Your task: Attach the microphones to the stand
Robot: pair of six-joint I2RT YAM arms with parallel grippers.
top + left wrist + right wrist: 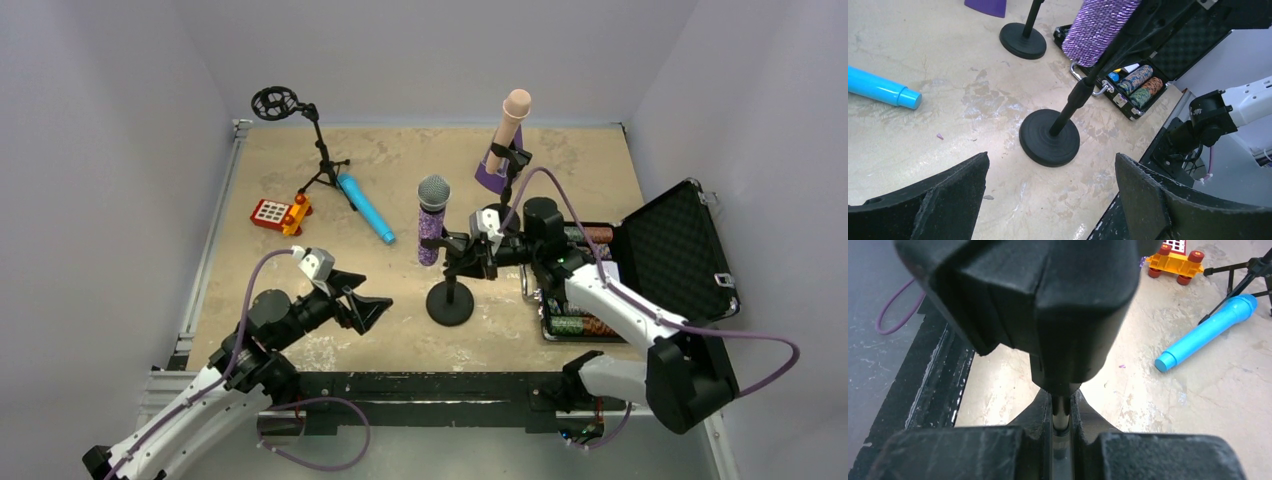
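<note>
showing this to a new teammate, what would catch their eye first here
The glittery purple microphone stands upright at centre in a round-base stand, its stem gripped by the right end effector. Farther back a pale pink microphone stands clipped upright, and a sky-blue microphone lies flat at left.

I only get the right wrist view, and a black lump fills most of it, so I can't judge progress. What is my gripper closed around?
Observer: The right gripper is shut on the pole of the round-base stand, below the clip that holds the glittery purple microphone upright.
Operator: Is any other microphone mounted?
Observer: Yes, the pale pink microphone stands clipped in the far stand, beside the purple metronome.
Operator: And the left arm?
Observer: The left gripper is open, to the left of the round base and not touching it.
</note>
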